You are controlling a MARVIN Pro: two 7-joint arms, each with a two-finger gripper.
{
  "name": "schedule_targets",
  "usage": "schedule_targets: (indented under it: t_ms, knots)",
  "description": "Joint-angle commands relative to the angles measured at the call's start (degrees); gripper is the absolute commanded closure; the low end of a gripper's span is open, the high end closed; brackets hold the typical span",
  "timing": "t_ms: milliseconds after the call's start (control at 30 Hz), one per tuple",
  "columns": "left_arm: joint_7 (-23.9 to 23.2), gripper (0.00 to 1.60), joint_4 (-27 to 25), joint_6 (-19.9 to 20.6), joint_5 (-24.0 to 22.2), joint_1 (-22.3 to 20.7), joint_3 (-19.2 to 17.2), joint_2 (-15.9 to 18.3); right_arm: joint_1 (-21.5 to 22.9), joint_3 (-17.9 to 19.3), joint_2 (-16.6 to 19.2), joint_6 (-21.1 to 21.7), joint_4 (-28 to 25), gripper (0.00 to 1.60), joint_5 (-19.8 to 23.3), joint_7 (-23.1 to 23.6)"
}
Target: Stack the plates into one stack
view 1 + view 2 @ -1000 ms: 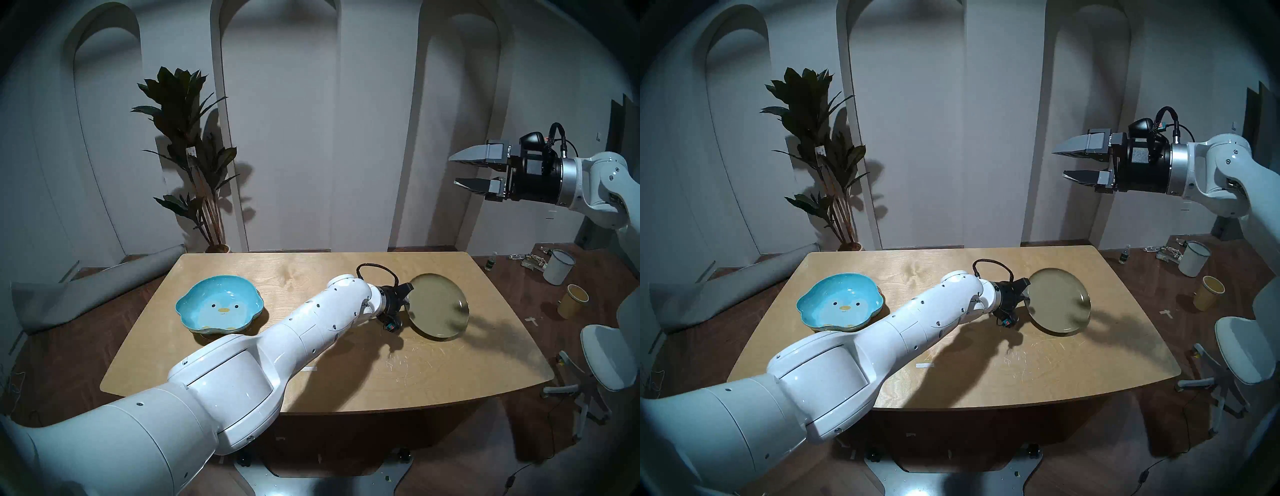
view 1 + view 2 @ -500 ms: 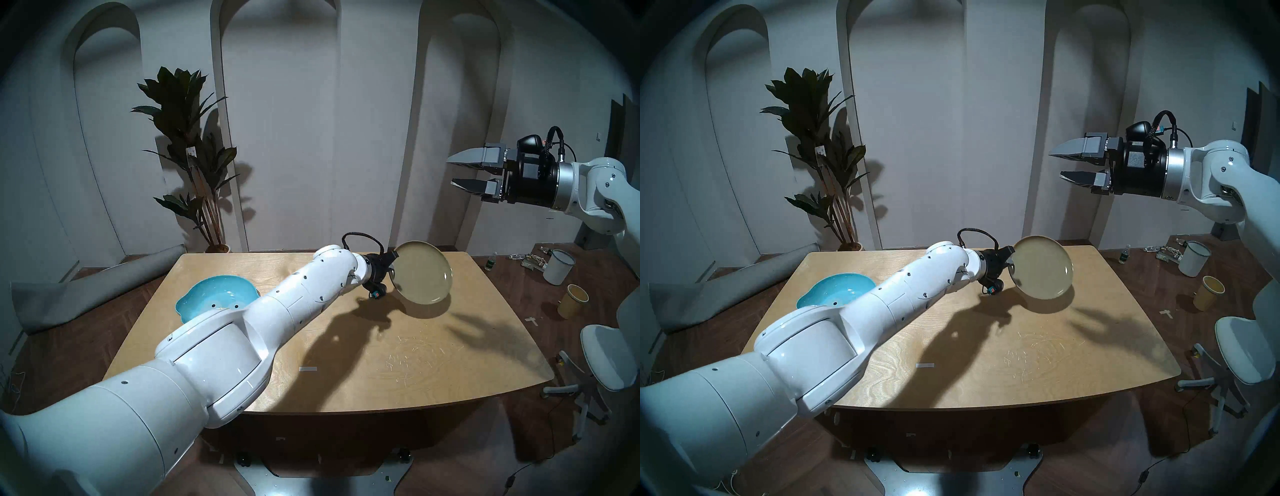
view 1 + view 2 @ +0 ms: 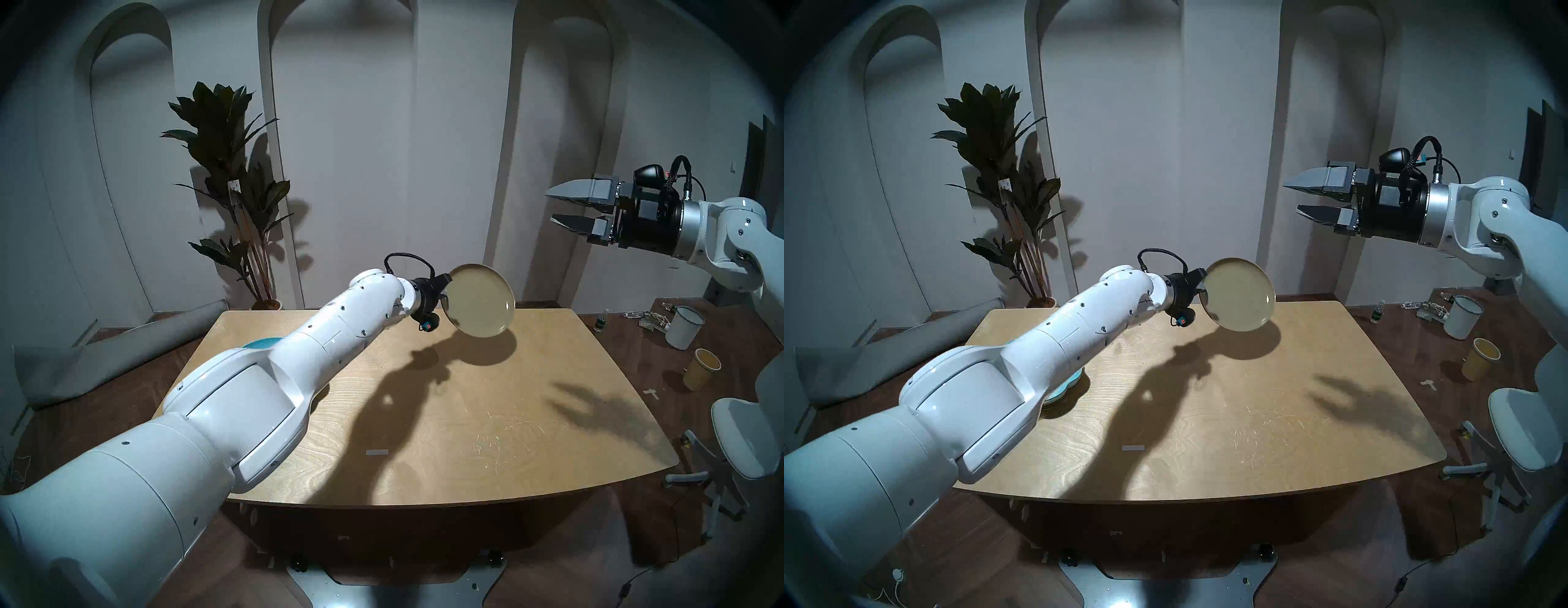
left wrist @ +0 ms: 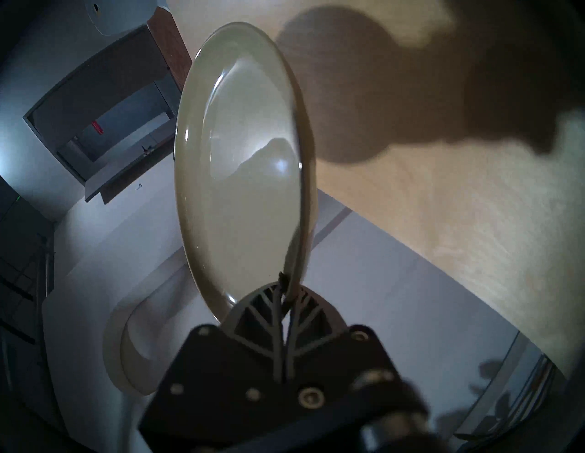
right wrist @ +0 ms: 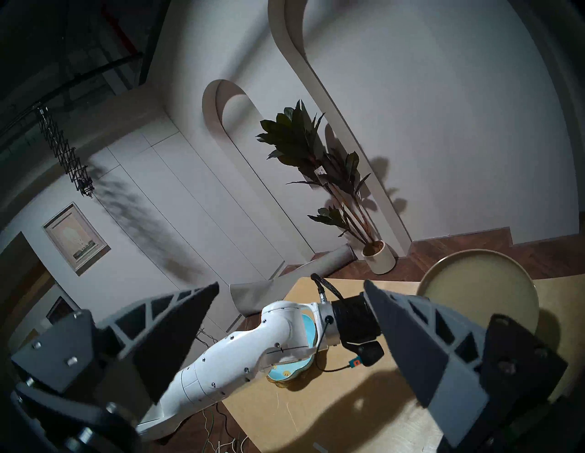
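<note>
left gripper (image 4: 289, 292) clenching the olive plate (image 3: 481, 299) by its rim, tilted above the table (image 3: 551, 424) | right gripper (image 3: 566, 210) gaping empty | blue plate (image 5: 308, 329) resting on the table | you're carrying stiff, glossy, breakable ware: rim pinch could be slipping

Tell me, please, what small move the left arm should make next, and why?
Probably carry the olive-beige plate leftward toward the blue penguin plate: the left gripper pinches its rim, tilted above the table, while the blue plate lies beneath the arm.
</note>
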Motion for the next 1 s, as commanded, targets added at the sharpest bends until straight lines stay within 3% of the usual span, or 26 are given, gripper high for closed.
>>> schedule_targets:
  t_ms: [0,467,967]
  knots:
    - [1.3,1.6,0.6,0.2,-0.6,-5.0,-2.3,2.5,-0.1,0.7,0.1,-3.4,0.4,0.0,-0.4,1.9]
    - [3.3,1.6,4.9,-1.7,-2.4,-6.9,-5.9,8.1,-1.6,0.4,0.1,-11.2,1.7,0.0,-1.8,6.0]
    - [8.8,1.6,5.5,-10.4,-6.7,-6.9,-11.2,15.8,-4.9,-1.1,0.1,-23.8,3.0,0.0,-3.3,13.6]
